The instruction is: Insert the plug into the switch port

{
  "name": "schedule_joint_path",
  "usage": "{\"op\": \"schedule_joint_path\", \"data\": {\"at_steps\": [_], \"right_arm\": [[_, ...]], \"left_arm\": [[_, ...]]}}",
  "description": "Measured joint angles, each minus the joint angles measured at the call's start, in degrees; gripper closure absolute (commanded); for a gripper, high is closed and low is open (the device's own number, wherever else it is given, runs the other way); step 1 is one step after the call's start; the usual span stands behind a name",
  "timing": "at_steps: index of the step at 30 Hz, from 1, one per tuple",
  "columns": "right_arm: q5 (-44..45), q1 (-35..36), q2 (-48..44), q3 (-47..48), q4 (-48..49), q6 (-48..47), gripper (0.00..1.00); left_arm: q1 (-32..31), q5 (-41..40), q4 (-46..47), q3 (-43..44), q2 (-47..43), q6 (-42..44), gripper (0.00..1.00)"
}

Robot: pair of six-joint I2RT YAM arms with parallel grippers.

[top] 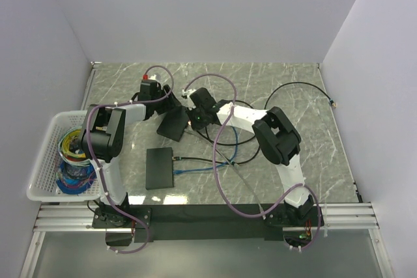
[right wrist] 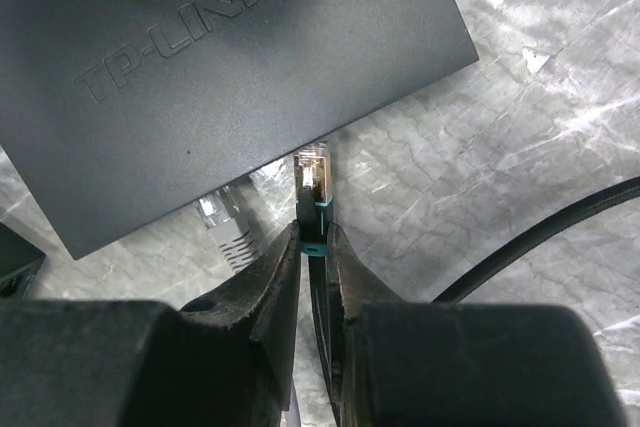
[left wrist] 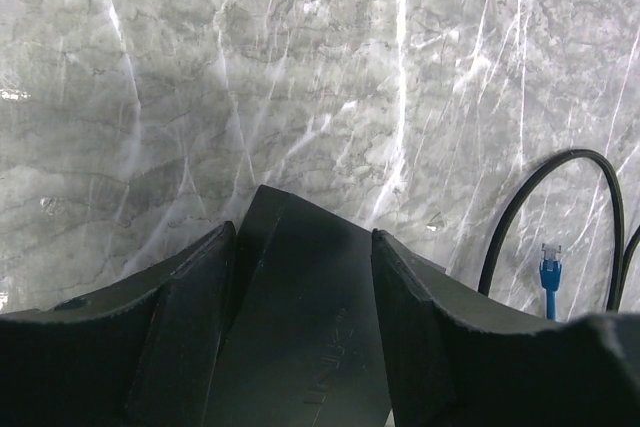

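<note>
Plug [right wrist: 313,179] pinched in right tool [right wrist: 312,239], long axis aimed tip-first at switch [right wrist: 200,67] edge; left tool [left wrist: 302,239] part open over switch.

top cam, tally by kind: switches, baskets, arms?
Switches: 2 (tilted switch, flat switch)
Baskets: 1 (white basket)
Arms: 2 (left arm, right arm)
Total: 5
</note>
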Motion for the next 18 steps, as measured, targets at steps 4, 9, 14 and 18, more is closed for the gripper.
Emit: {"op": "schedule_joint_path", "data": {"at_steps": [4,9,14,18], "right_arm": [[0.83,0.31,-0.52,-1.03,-0.26,-0.31,1.00],[1.27,0.63,-0.74,-1.29,-0.63,-0.35,1.00],[1.09,0.79,-1.40,-2.12,-0.85,-0.35,1.00],[1.07,0.83,-1.42,-2.12,-0.96,-0.35,1.00]], "left_arm": [[-0.15,-0.57,-0.48,0.20,0.00,0.02,0.39],[-0.26,-0.72,-0.79,0.20,0.00,0.28,0.39],[-0.28,-0.76,-0.83,0.22,0.00,0.46,0.39],[-0.28,-0.76,-0.81,0.22,0.00,0.44,0.39]]}}
